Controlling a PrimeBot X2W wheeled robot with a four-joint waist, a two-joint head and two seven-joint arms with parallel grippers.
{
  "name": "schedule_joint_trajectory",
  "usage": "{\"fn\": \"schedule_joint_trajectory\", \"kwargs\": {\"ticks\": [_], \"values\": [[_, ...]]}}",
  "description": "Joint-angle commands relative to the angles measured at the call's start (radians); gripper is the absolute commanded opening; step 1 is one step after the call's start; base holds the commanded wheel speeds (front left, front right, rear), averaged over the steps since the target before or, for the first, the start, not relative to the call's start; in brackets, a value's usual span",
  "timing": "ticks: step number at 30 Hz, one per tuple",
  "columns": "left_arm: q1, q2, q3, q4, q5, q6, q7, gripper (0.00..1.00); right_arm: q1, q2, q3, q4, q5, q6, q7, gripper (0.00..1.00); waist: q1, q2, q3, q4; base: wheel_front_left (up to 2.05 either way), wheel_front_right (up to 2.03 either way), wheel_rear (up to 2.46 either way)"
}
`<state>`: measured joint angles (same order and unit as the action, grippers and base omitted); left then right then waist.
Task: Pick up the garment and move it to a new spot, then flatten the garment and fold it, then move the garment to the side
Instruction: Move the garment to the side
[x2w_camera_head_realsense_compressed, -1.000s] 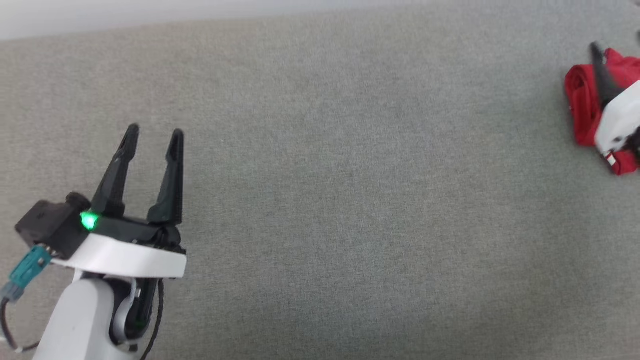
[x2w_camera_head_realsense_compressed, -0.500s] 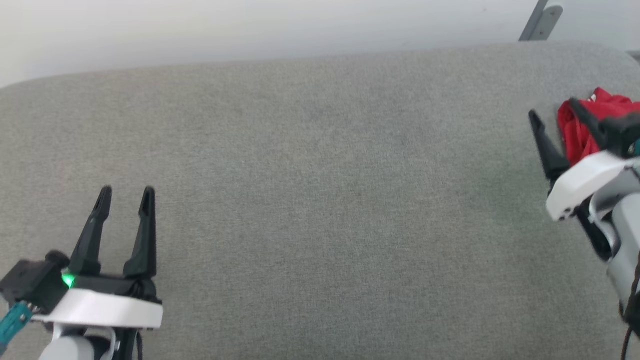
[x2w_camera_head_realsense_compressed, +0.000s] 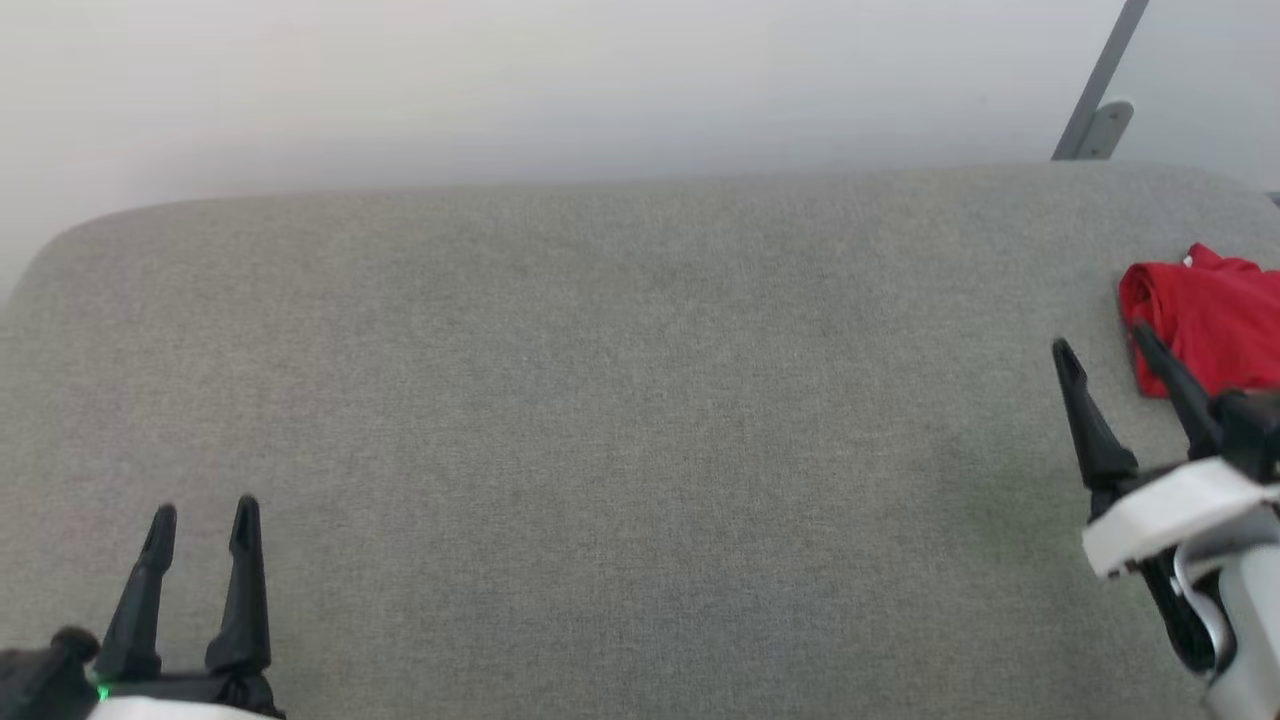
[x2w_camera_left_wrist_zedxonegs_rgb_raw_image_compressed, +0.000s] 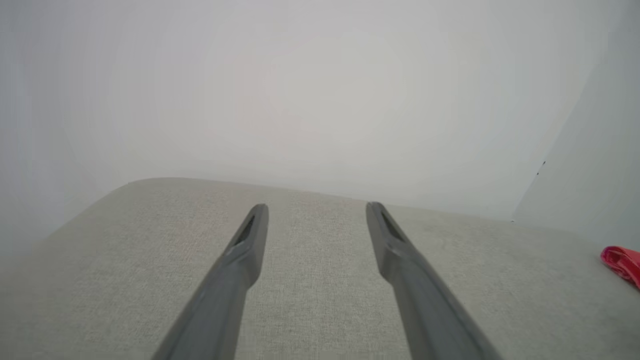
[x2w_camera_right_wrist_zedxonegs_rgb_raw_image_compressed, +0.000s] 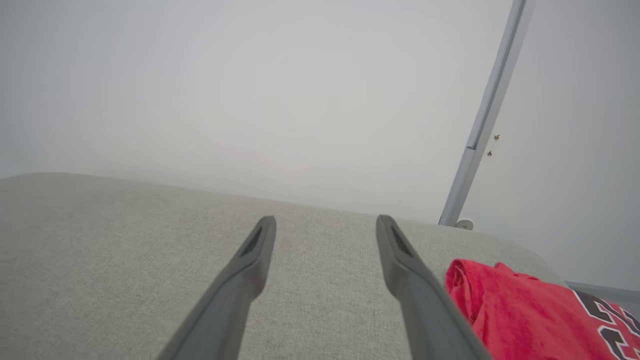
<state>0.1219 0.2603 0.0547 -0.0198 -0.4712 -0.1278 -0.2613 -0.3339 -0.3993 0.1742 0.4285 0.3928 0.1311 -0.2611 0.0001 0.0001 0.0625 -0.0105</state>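
The garment (x2w_camera_head_realsense_compressed: 1205, 320) is lying folded in a red bundle at the far right of the grey surface (x2w_camera_head_realsense_compressed: 600, 400), running off the right edge of the head view. In the right wrist view, black lettering (x2w_camera_right_wrist_zedxonegs_rgb_raw_image_compressed: 607, 315) outlined in white is showing on the part of it nearest the lower right corner, too cut off to read in full.

The right gripper (x2w_camera_head_realsense_compressed: 1102, 343) is hovering just near and left of the bundle. Its jaws are standing spread wide, with nothing between them. Its right finger is crossing in front of the garment's left fold in both the head and right wrist views, and whether it is touching the cloth cannot be told.

The left gripper (x2w_camera_head_realsense_compressed: 204, 512) is sitting at the near left, well apart from the garment. Its jaws are also spread and gripping nothing, and its fingers are pointing toward the far edge.

A pale wall (x2w_camera_head_realsense_compressed: 500, 80) is rising behind the surface. A grey metal post (x2w_camera_head_realsense_compressed: 1100, 90) is slanting up at the far right, behind the garment.
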Motion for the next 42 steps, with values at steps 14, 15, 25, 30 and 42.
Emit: {"fn": "schedule_joint_trajectory", "kwargs": {"ticks": [14,15,25,30,42], "values": [[0.135,-0.047,0.063,-0.011,0.003,-0.003,-0.005,1.00,0.279,0.093,-0.168,-0.179,-0.036,-0.001,-0.004,1.00,-0.0001,-0.0001,-0.081,0.033,0.00,0.00,0.00],[0.140,-0.049,0.063,-0.009,0.005,-0.004,-0.005,1.00,0.290,0.097,-0.175,-0.187,-0.039,-0.001,-0.004,1.00,-0.0001,-0.0001,-0.083,0.035,0.00,0.00,0.00],[0.164,-0.069,0.077,-0.002,0.002,-0.003,-0.005,1.00,0.379,0.165,-0.230,-0.240,-0.051,-0.001,-0.004,1.00,-0.0001,-0.0001,-0.093,0.050,0.00,0.00,0.00],[0.169,-0.074,0.079,0.000,-0.002,-0.004,-0.005,1.00,0.418,0.200,-0.257,-0.263,-0.058,-0.001,-0.004,1.00,-0.0001,-0.0001,-0.095,0.052,0.00,0.00,0.00],[0.167,-0.069,0.071,0.003,-0.002,-0.003,-0.005,1.00,0.463,0.237,-0.274,-0.295,-0.070,-0.001,-0.004,1.00,-0.0001,-0.0001,-0.091,0.046,0.00,0.00,0.00]]}}
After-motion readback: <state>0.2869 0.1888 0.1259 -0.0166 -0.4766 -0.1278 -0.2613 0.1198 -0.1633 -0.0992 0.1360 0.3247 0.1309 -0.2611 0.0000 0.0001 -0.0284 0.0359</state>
